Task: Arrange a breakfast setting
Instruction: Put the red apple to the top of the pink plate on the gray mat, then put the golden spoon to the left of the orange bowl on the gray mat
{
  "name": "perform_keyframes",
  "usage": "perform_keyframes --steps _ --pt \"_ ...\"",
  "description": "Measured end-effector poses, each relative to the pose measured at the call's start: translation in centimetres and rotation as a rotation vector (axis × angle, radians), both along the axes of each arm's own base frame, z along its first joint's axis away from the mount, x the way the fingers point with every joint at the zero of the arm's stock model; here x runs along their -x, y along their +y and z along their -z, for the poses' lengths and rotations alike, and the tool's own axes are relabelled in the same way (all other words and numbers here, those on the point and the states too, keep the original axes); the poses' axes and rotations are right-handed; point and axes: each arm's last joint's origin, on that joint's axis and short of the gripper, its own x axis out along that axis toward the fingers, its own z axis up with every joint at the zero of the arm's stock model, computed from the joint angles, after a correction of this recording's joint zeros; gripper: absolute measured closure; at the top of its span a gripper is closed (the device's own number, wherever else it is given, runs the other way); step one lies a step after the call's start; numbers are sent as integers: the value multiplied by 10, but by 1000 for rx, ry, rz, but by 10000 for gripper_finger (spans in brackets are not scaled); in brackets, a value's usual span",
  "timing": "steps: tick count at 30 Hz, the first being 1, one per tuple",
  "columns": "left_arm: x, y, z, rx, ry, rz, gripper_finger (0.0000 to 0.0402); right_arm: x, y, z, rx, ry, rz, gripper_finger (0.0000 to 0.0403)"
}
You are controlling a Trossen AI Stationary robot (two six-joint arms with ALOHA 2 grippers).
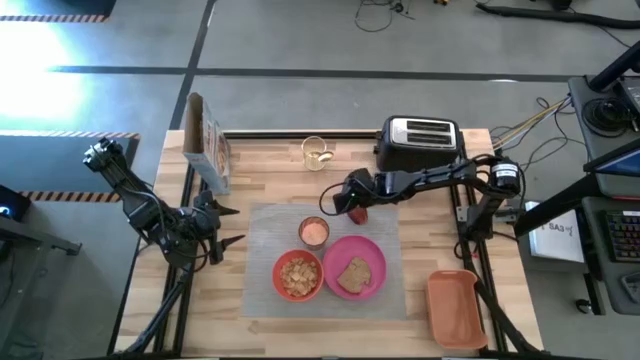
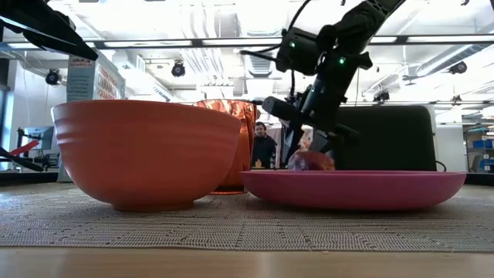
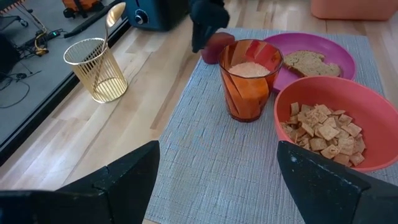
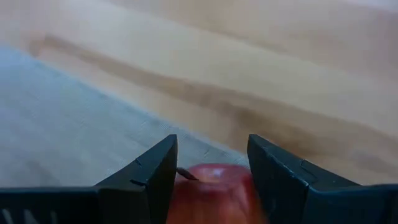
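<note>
Two arms showing. Right gripper (image 1: 352, 203) is moving at the red apple (image 4: 213, 193), fingers (image 4: 281, 174) part open either side, at the far edge of the grey mat (image 1: 262, 240), just beyond the pink plate (image 1: 372, 254) carrying the toast slice (image 1: 353, 275). Left gripper (image 1: 226, 226) is waiting with fingers apart beside the mat's left edge.

The right gripper (image 4: 211, 168) has its two dark fingers (image 4: 152, 171) part open on either side of the red apple (image 4: 211, 186), which sits between them with its short stem pointing up (only its upper part shows). The apple rests near the edge of the grey mat (image 4: 56, 124), where the weave gives way to the bare wooden table (image 4: 261, 74).
</note>
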Motion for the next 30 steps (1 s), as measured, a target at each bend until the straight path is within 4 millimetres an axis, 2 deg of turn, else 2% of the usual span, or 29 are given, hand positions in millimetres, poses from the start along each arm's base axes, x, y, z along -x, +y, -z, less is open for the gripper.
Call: perform_keyframes --steps 11,18,25,30 --pt "0 0 0 0 -1 0 95 -12 27 -11 -117 -55 -142 218" --pt "0 0 0 1 -1 -1 95 -16 27 -17 -98 -66 -181 218" --pt "-1 0 -1 11 -8 -2 95 -28 14 -54 -6 -84 -255 218" --pt "-1 0 -1 13 -9 -3 95 -37 8 -80 194 -88 -250 218"
